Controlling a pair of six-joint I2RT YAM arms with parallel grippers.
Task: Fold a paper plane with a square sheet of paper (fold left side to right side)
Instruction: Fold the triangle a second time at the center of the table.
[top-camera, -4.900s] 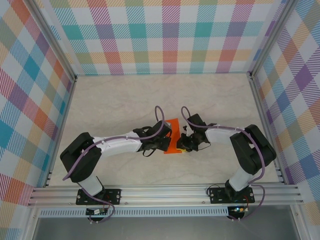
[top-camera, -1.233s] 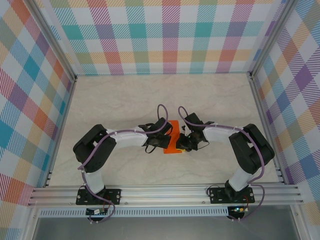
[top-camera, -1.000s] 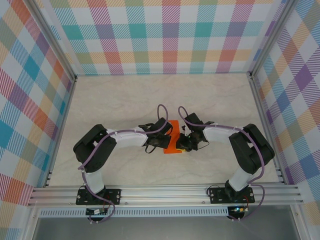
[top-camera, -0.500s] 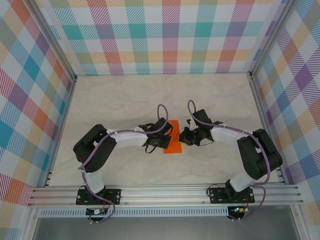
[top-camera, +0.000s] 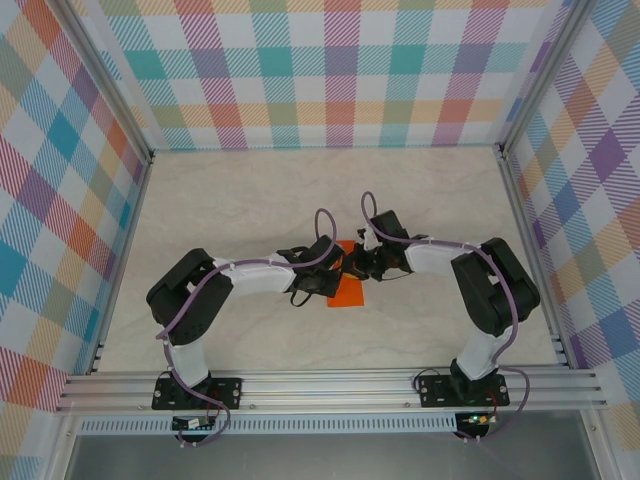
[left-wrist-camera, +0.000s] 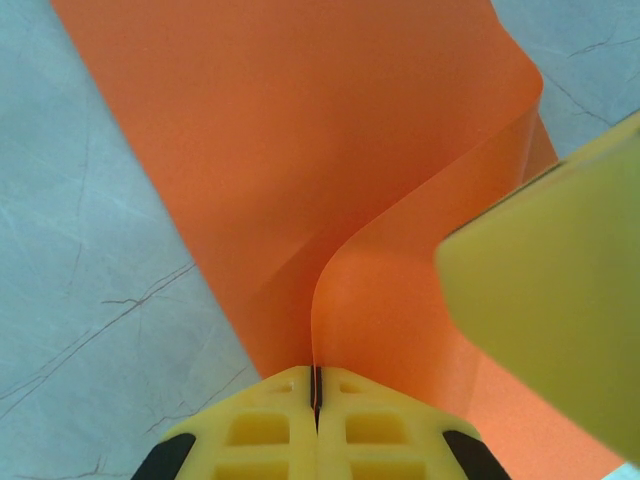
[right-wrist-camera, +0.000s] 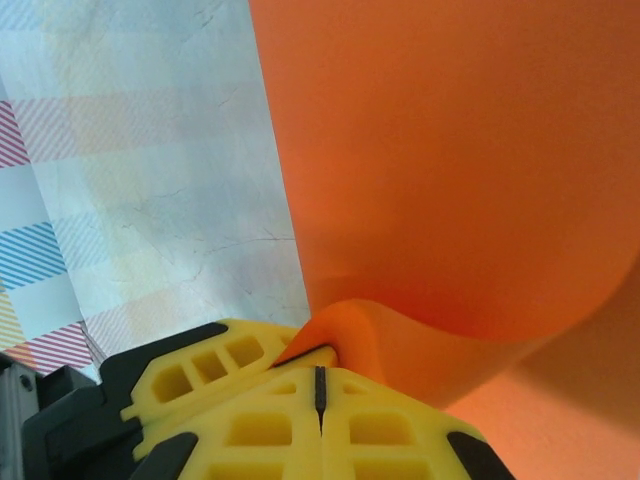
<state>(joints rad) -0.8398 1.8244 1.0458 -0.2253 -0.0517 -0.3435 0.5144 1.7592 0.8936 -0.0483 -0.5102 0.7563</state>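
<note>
The square sheet of paper (top-camera: 350, 291), bright orange, lies at the table's middle with one edge lifted and curling over. In the left wrist view the paper (left-wrist-camera: 300, 130) rises in a standing flap, and my left gripper (left-wrist-camera: 317, 385) is shut on that flap's edge. A yellow finger (left-wrist-camera: 560, 300) of the right gripper presses in from the right. In the right wrist view my right gripper (right-wrist-camera: 320, 385) is shut, its tips against the curled paper (right-wrist-camera: 450, 130), with no paper seen between them. The left gripper's fingers (right-wrist-camera: 210, 375) pinch the paper's corner just beside it. From above, the left gripper (top-camera: 335, 275) and right gripper (top-camera: 357, 266) nearly touch.
The pale marbled table (top-camera: 250, 200) is boxed in by plaid walls (top-camera: 340, 70) at the back and both sides. An aluminium rail (top-camera: 330, 385) runs along the near edge, with both arm bases bolted to it.
The right gripper closed, left the paper's right side, and swung left and farther back until it met the left gripper. The left gripper kept its hold and hardly moved.
</note>
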